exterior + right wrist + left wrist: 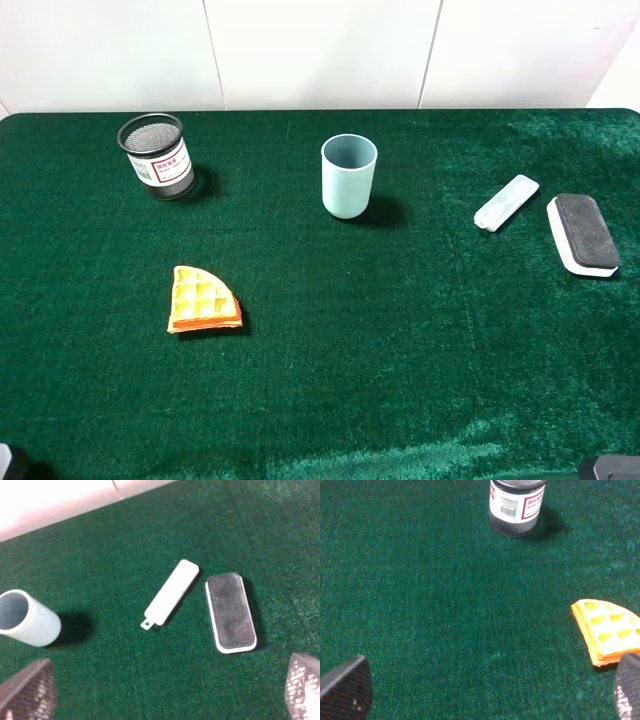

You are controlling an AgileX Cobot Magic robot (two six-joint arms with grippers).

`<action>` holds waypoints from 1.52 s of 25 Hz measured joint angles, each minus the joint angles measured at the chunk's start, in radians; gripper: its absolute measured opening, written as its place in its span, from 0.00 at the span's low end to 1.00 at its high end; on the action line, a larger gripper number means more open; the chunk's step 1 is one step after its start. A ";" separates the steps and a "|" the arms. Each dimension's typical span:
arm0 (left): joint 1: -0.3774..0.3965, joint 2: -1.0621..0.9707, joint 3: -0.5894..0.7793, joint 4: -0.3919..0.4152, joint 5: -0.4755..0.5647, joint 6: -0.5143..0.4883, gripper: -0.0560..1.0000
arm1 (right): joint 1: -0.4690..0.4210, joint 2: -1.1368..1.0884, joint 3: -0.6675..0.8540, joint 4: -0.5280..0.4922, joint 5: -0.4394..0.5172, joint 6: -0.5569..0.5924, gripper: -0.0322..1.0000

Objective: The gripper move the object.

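Note:
The object, a flat eraser [584, 234] with a black felt top on a white base, lies at the far right of the green table. It also shows in the right wrist view [230, 611], lying flat and untouched. My right gripper [165, 690] is open and empty, its fingertips [27, 692] spread wide, well short of the eraser. My left gripper [485, 692] is open and empty over bare cloth on the left side. In the exterior high view only slivers of the arms show at the bottom corners.
A slim pale-blue case [506, 202] lies just left of the eraser. A pale-blue cup [349, 176] stands upright at the middle back. A black mesh pen holder [155, 157] stands at the back left. An orange waffle piece [204, 300] lies at front left.

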 joint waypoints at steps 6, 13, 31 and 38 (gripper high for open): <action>0.000 0.000 0.000 0.000 0.000 0.000 0.98 | 0.083 -0.194 0.203 -0.050 -0.044 0.000 0.70; 0.000 0.000 0.000 0.000 0.000 0.000 0.98 | 0.088 -0.376 0.418 -0.086 -0.187 0.000 0.70; 0.000 0.000 0.000 0.000 0.000 0.000 0.98 | 0.088 -0.651 0.565 -0.195 -0.202 0.000 0.70; 0.000 0.000 0.000 0.000 0.000 0.000 0.98 | 0.088 -0.651 0.565 -0.195 -0.202 0.000 0.70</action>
